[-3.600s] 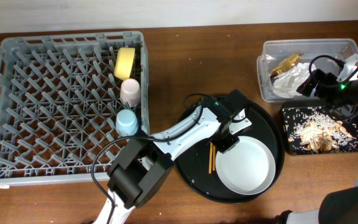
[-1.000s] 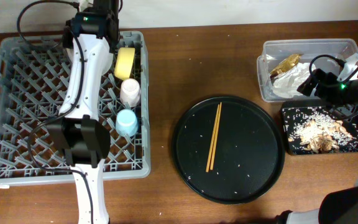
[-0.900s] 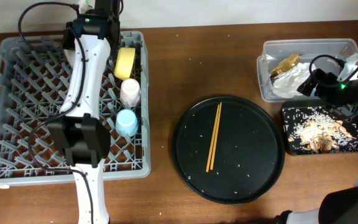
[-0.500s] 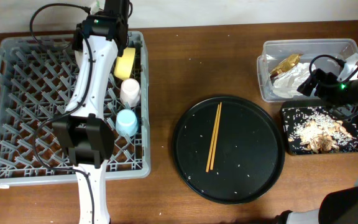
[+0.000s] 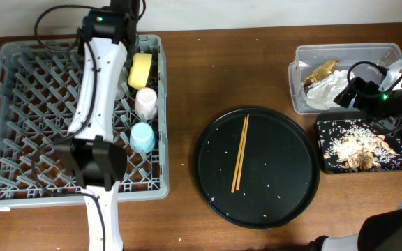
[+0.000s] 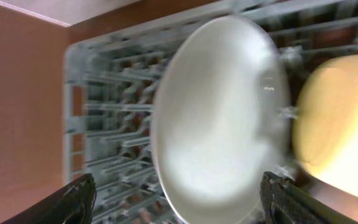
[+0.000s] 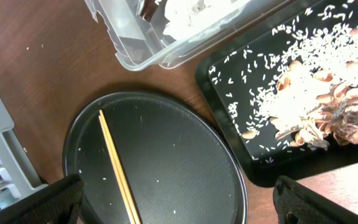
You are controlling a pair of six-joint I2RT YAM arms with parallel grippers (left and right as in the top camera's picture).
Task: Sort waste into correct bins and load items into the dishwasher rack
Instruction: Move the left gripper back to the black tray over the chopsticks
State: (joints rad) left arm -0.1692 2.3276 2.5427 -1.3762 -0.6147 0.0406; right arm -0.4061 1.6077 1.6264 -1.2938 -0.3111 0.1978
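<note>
In the left wrist view the white plate point(image 6: 219, 118) stands on edge in the grey dishwasher rack point(image 6: 104, 124), beside the yellow bowl point(image 6: 340, 118). My left gripper point(image 6: 179, 199) hangs over it with its jaws wide apart, open. From overhead this gripper point(image 5: 121, 15) is at the rack's point(image 5: 33, 125) far edge, near the bowl point(image 5: 140, 70), pink cup point(image 5: 146, 102) and blue cup point(image 5: 142, 136). The chopsticks point(image 5: 240, 152) lie on the round black tray point(image 5: 285, 188). My right gripper point(image 7: 179, 199) is open and empty above the clear tub and the food tray.
At the back right, the clear tub point(image 5: 299, 90) holds the golden wrapper point(image 5: 321, 72) and white napkin point(image 5: 333, 87). The shallow black tray point(image 5: 326, 164) beside it carries food scraps point(image 5: 358, 143). The right arm point(image 5: 372, 97) hovers over both.
The left gripper carried the plate from the round tray to the rack, and in the last half second its jaws opened and let it go. The right arm has not moved.
</note>
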